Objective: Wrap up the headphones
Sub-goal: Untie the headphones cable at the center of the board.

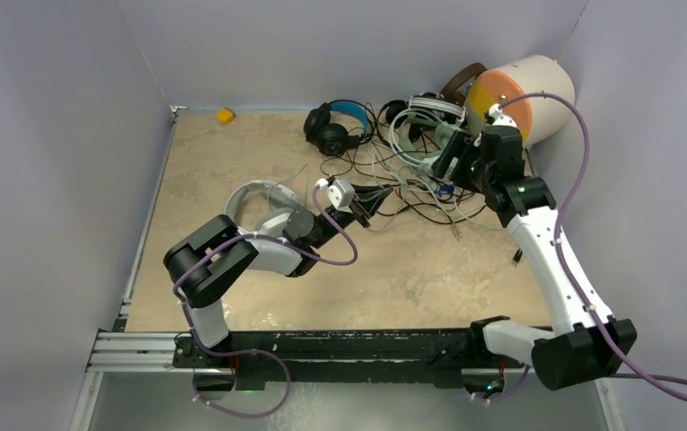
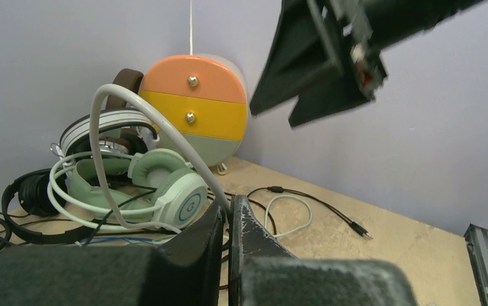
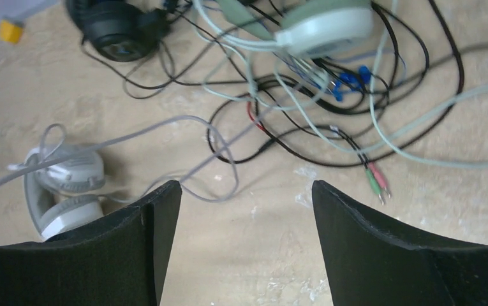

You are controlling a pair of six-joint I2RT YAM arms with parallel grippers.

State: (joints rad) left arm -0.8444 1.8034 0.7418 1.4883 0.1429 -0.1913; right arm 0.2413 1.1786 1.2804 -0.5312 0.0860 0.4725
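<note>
Left tool [image 2: 229, 205] pinched shut on pale cable [image 2: 195, 164], right tool [image 3: 246, 191] wide, gripping nothing.

headphones [image 1: 332, 135] piled, cables [image 3: 448, 160] tangled, perhaps five

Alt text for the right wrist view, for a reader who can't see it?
The right gripper hangs open over bare tabletop, nothing between its jaws. Beyond it lies a tangle of cables, with a mint-green headset at the top, a black headset at upper left and a white-grey headset at lower left.
</note>
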